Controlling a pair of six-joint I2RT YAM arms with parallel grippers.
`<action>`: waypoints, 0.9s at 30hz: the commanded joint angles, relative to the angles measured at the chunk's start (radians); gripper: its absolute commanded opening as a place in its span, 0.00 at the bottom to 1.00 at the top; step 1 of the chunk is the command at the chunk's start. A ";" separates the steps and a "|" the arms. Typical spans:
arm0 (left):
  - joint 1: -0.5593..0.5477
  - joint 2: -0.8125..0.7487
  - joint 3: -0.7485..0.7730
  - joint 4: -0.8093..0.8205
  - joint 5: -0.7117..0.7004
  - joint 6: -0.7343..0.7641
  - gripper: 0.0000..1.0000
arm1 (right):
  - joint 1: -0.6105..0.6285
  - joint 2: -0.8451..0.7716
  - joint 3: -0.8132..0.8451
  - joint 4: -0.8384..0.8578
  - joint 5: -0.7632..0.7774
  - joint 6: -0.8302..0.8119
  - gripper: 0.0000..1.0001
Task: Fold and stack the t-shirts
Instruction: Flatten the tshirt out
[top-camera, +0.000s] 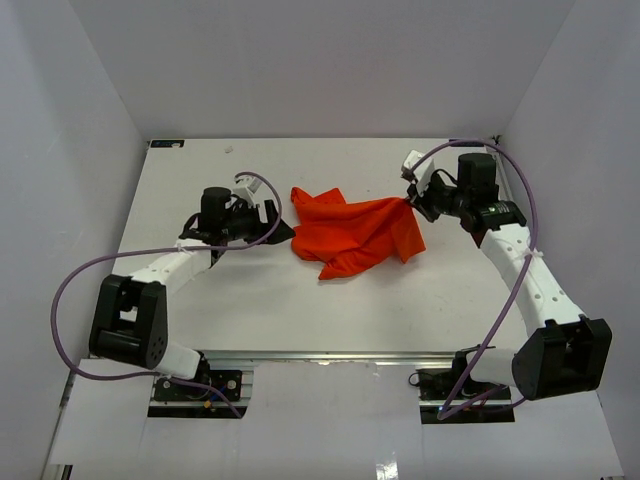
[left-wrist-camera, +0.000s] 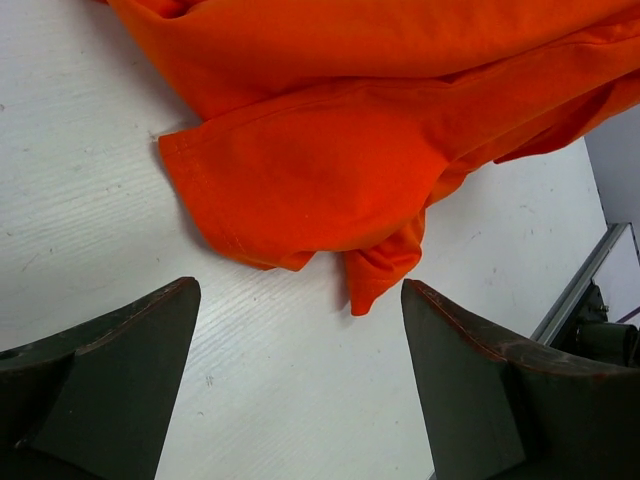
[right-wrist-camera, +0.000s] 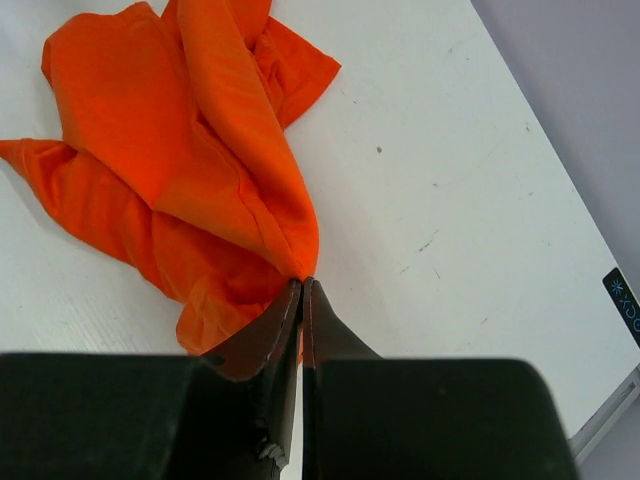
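One bright orange-red t-shirt (top-camera: 355, 235) lies crumpled on the white table (top-camera: 250, 300), between my two grippers. My right gripper (top-camera: 412, 203) is shut on the shirt's right edge; in the right wrist view the fingertips (right-wrist-camera: 303, 283) pinch a fold of the shirt (right-wrist-camera: 190, 160) and lift it well up. My left gripper (top-camera: 280, 228) is open just left of the shirt, well above the table. In the left wrist view its fingers (left-wrist-camera: 110, 360) frame bare table, with a sleeve of the shirt (left-wrist-camera: 320, 170) just ahead of them.
Grey walls enclose the table on three sides. The table's metal front edge (top-camera: 330, 355) runs between the arm bases. A black label (right-wrist-camera: 622, 300) sits near the table's far right edge. Purple cables loop off both arms.
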 joint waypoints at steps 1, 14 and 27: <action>-0.007 0.028 0.035 0.033 0.033 0.002 0.93 | -0.010 -0.024 -0.016 0.005 -0.011 -0.030 0.06; -0.015 0.039 0.059 0.019 0.029 -0.010 0.93 | -0.023 -0.064 -0.053 -0.011 -0.034 -0.030 0.06; -0.017 0.028 0.062 0.004 0.024 -0.004 0.93 | -0.024 -0.071 -0.050 -0.008 -0.032 -0.027 0.06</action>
